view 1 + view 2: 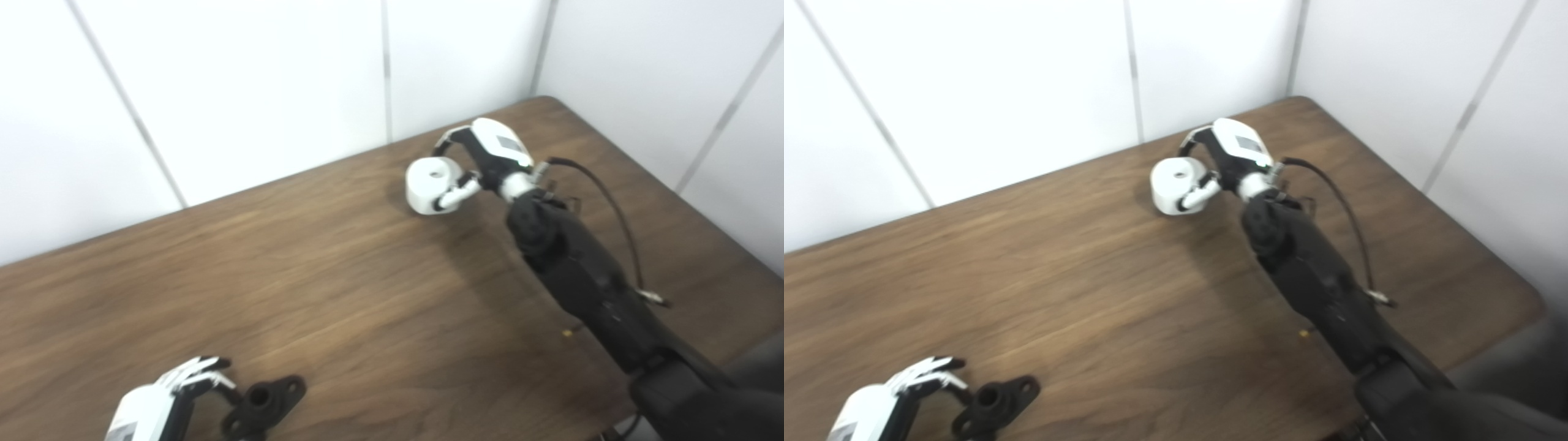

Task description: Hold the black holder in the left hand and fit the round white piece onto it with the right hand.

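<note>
Round white piece (432, 184) sits far right, right hand (484, 160) closing around it, while the partly closed left hand (164, 401) is at the black holder (264, 401); both need fitting together next.

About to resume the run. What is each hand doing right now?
Left hand: at the black holder, grip cannot be told.
Right hand: closed around the round white piece.

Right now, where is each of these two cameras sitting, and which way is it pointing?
Left eye view: on the robot's head, looking down at the wooden table; shows the right hand around the round white piece and the left hand beside the black holder.
Right eye view: beside it, facing likewise, scene shifted slightly left.
Shared: both hands, both parts, white wall panels.
</note>
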You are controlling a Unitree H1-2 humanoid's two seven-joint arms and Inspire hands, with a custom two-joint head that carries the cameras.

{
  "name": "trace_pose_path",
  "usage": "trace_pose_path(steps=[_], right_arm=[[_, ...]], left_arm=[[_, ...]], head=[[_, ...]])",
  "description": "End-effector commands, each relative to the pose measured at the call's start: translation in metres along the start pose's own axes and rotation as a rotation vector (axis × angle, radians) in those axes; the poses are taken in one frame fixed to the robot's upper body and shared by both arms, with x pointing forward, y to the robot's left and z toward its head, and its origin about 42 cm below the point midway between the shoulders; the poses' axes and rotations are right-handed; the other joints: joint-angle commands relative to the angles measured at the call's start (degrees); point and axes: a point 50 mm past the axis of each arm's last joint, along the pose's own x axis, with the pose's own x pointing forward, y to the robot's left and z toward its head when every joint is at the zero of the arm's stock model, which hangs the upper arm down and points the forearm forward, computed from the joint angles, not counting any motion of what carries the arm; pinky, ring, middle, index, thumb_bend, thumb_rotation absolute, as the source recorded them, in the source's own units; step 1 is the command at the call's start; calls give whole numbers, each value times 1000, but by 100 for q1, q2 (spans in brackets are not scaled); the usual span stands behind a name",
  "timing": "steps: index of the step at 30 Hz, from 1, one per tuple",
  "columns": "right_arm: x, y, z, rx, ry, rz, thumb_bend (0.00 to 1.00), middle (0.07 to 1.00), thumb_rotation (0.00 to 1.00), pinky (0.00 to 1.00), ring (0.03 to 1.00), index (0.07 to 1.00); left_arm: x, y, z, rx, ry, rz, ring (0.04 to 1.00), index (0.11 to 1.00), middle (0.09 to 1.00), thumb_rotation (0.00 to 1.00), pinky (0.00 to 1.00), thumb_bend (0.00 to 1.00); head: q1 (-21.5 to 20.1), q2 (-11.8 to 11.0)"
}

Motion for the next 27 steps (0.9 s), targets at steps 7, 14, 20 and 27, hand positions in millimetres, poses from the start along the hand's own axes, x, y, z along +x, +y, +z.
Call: trace_pose_path(steps=[7, 14, 20, 27], right_arm=[[-24, -35, 22, -8, -185, -23, 523, 781, 134, 787, 882, 485], [-48, -33, 46, 33, -253, 30, 522, 783, 132, 806, 893, 485], [-65, -31, 68, 56, -309, 56, 523, 783, 133, 819, 900, 484], [-83, -27, 91, 82, -359, 81, 524, 780, 135, 833, 903, 484]], left_arm=[[7, -24, 22, 19, 23, -71, 864, 487, 808, 46, 843, 520], [14, -31, 32, 18, 38, -77, 889, 488, 829, 47, 886, 520], [16, -31, 36, 27, 40, -81, 891, 488, 823, 48, 899, 520], [16, -28, 35, 25, 35, -75, 887, 488, 818, 48, 895, 520]], head=[[1299, 203], [1670, 268], [1732, 334], [1616, 428]])
